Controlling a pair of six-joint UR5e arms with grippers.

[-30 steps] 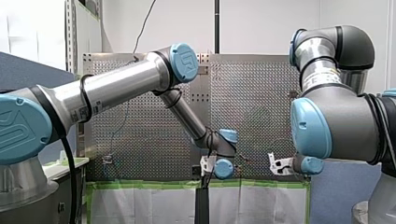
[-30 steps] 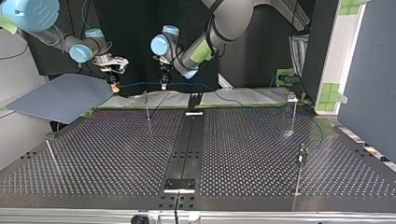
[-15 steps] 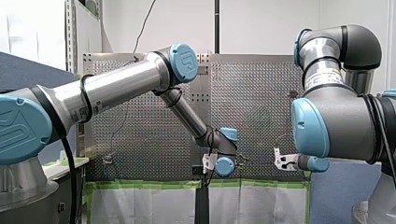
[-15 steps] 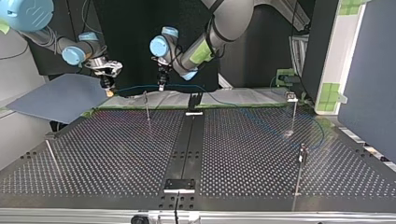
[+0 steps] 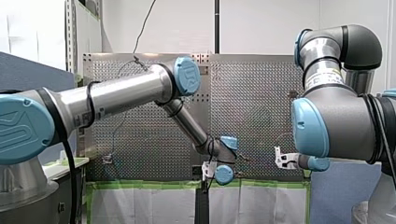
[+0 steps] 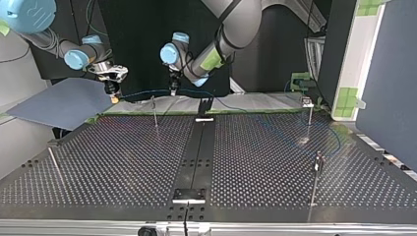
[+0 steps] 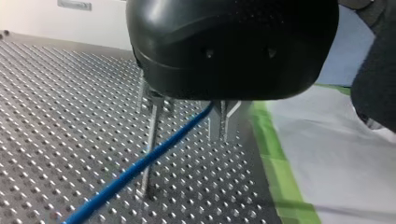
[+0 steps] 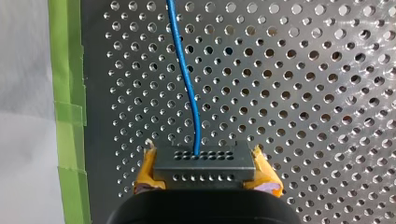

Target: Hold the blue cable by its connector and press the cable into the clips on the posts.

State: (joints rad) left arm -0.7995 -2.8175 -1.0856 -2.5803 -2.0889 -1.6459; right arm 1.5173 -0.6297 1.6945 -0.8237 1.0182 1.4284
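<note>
The blue cable hangs taut between my two grippers along the table's far edge in the top view. It then trails off toward the posts at that view's right. My right gripper has its yellow pads shut on the dark connector, and the cable leads straight ahead from it. My left gripper has its metal fingers shut on the cable, just above a thin post. In the top view my right gripper is left of that post and my left gripper is right of it.
More posts stand at the top view's right, and another one at its left. A black rail runs down the middle of the perforated table. Green tape edges the plate. A blue-grey sheet lies beyond the far left corner.
My right gripper pulled the connector toward the top view's left, then held still. My left gripper sank a little and shifted toward that view's right, keeping the cable.
</note>
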